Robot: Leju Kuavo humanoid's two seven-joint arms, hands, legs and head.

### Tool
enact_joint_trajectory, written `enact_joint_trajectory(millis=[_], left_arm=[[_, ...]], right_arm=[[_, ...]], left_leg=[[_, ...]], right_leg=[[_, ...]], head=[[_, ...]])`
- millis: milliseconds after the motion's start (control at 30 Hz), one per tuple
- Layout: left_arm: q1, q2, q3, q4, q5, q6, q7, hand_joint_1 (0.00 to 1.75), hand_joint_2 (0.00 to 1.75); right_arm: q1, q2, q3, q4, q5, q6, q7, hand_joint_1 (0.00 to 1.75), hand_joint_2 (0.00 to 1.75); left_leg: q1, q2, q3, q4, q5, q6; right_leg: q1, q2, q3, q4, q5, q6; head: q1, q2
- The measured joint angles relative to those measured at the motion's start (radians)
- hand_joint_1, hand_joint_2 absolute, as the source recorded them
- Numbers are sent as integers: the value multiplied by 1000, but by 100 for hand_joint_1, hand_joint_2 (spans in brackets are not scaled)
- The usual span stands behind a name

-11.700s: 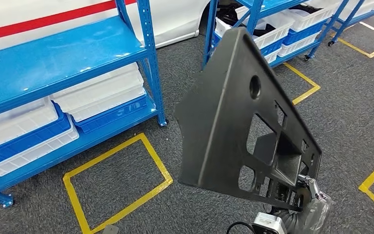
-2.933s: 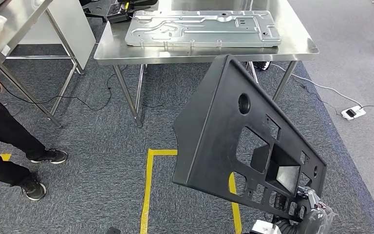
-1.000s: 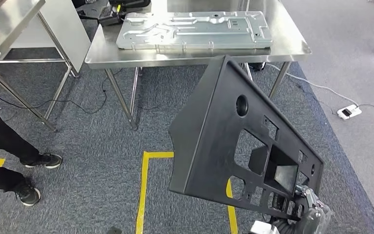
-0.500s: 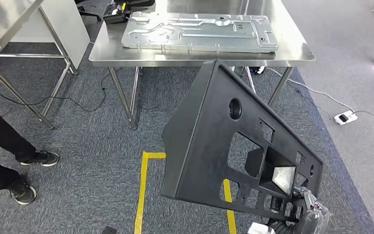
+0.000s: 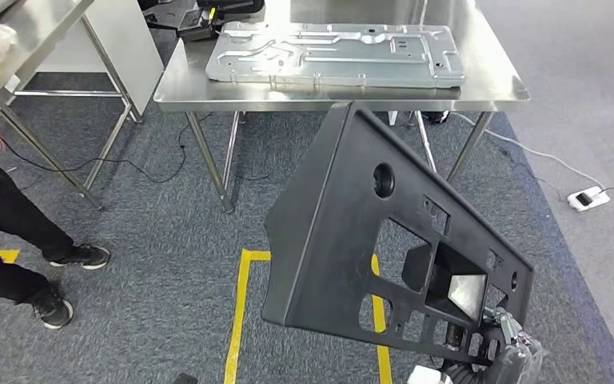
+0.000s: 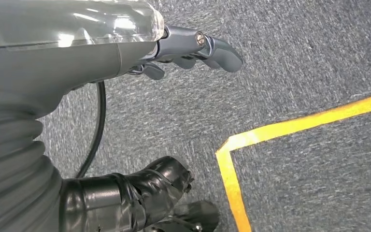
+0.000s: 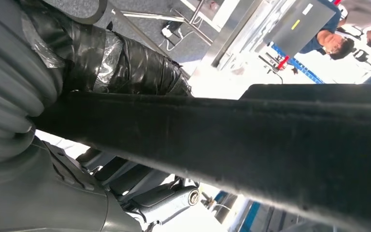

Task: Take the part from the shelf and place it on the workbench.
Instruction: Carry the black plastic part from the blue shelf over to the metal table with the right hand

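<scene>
Black moulded plastic panel with cut-out windows: off the shelf, held tilted in the air above grey carpet, lower corner clamped in right hand. Stainless steel workbench just ahead, carrying a flat pressed-metal plate; placement not yet made. Left hand low over the carpet, fingers loosely apart, holding nothing. Person's legs at the side.

We see a steel workbench at twelve o'clock, a grey metal panel flat on it — grey carpet beneath, yellow tape lines.
</scene>
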Motion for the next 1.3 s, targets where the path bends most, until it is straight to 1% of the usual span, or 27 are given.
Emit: enact_joint_trajectory(millis=[67,100,133,167,233,267,300,400,467,500,567,600,633,667,733,800,867,933,967,1000,1067,1100,1133,1167,1200,1233,1300], left_arm=[[0,0,0,0,1,0,0,0,175],[1,0,0,0,1,-1,0,0,175],[2,0,0,0,1,-1,1,0,175],[3,0,0,0,1,-2,1,0,175],[2,0,0,0,1,-4,1,0,175],[1,0,0,0,1,-7,1,0,175],[1,1,0,0,1,-11,0,0,175],[4,1,0,0,0,-19,0,0,175],[4,1,0,0,-2,-21,0,0,175],[2,0,0,0,-4,-23,0,0,175],[1,1,0,0,-7,-25,0,0,175],[2,1,0,0,-8,-26,0,0,175],[2,1,0,0,-9,-26,0,0,175],[2,1,0,0,-10,-27,0,0,175],[2,1,0,0,-10,-30,-1,0,175],[1,1,0,0,-10,-32,-2,0,175],[2,1,0,0,-10,-33,-2,0,175],[2,1,0,0,-11,-34,-3,0,175],[2,1,0,0,-11,-34,-3,0,175],[1,1,0,0,-11,-35,-3,0,175],[2,1,0,0,-11,-36,-3,0,175],[3,1,0,0,-11,-36,-3,0,175],[4,1,0,0,-11,-36,-3,0,175],[5,1,0,0,-11,-36,-3,0,175],[5,1,0,0,-11,-36,-3,0,175],[5,1,0,0,-11,-36,-3,0,175],[3,2,0,0,-11,-36,-3,0,175]], right_arm=[[0,1,0,0,1,0,0,175,175],[0,1,0,1,2,0,0,175,175],[0,1,0,2,2,0,1,175,175],[0,1,0,2,3,0,1,175,175],[0,1,0,3,1,0,4,175,175],[-1,0,0,3,-3,0,8,175,175],[-2,0,0,4,-9,0,14,175,175],[-4,-1,0,7,-22,0,34,175,175],[-6,-3,0,8,-25,0,38,175,175],[-6,-4,0,8,-27,0,39,175,175],[-7,-7,0,11,-30,0,41,175,175],[-7,-9,0,13,-33,0,44,175,175],[-7,-10,0,16,-39,0,50,175,175],[-8,-12,1,19,-47,0,59,175,175],[-11,-16,3,23,-65,0,79,175,175],[-14,-19,5,26,-76,0,89,175,175],[-15,-20,6,29,-81,0,92,175,175],[-16,-21,7,30,-84,0,93,175,175],[-18,-20,7,31,-85,0,95,175,175],[-19,-20,8,31,-86,0,97,175,175],[-20,-20,8,35,-87,0,103,175,175],[-20,-20,8,37,-87,0,104,175,175],[-20,-20,8,39,-88,0,105,175,175],[-20,-20,8,40,-88,0,105,175,175],[-20,-20,8,41,-88,0,105,175,175],[-21,-20,8,42,-87,0,105,175,175],[-21,-19,8,42,-85,0,105,175,175]], left_leg=[[1,4,-63,132,-61,-6],[1,5,-85,176,-72,-8],[2,6,-89,183,-62,-8],[2,9,-75,152,-35,-8],[0,17,-9,18,31,-1],[-2,20,19,-39,50,4],[-5,23,35,-75,58,8],[-7,22,40,-94,61,22],[-1,20,44,-105,68,34],[1,20,46,-109,71,40],[0,18,45,-109,71,45],[-1,17,45,-108,70,45],[-1,15,46,-107,70,45],[-1,12,47,-106,68,45],[-1,7,50,-103,65,41],[-4,4,49,-99,61,33],[-6,3,48,-99,59,23],[-5,3,48,-96,53,13],[-5,5,41,-78,40,9],[-4,7,22,-37,15,5],[-1,9,-38,90,-49,-1],[0,10,-68,150,-70,-3],[0,10,-83,178,-71,-4],[0,11,-81,171,-52,-4],[0,12,-59,123,-18,-3],[0,13,-27,52,20,1],[-5,15,26,-62,60,10]], right_leg=[[2,-11,0,1,-2,-6],[3,-16,0,1,-3,-7],[4,-21,1,3,-5,-7],[4,-24,2,5,-7,-5],[5,-29,5,10,-12,0],[7,-30,6,12,-15,5],[9,-31,5,14,-16,9],[10,-32,5,12,-16,24],[8,-24,-6,42,-39,34],[6,-18,-26,86,-66,39],[4,-11,-86,213,-127,45],[4,-11,-113,264,-142,47],[4,-11,-123,280,-135,47],[4,-10,-114,257,-110,46],[4,-7,-54,127,-39,39],[9,-3,-11,29,-5,31],[14,-1,-7,13,-5,24],[9,-2,-4,6,-1,14],[6,-4,-2,1,0,6],[4,-6,0,-3,2,0],[5,-10,0,-3,0,-7],[6,-11,0,-3,-1,-8],[6,-11,1,-2,-2,-9],[7,-11,2,0,-4,-8],[7,-11,5,1,-6,-6],[7,-11,7,3,-9,-4],[10,-11,9,8,-15,5]], head=[[0,0],[-1,0],[-1,0],[-1,0],[-1,0],[-1,0],[0,0],[0,0],[0,0],[1,0],[1,0],[1,0],[1,0],[1,0],[1,0],[1,0],[0,0],[0,0],[0,0],[0,0],[-1,0],[0,0],[0,0],[-1,0],[-1,0],[-1,0],[0,0]])
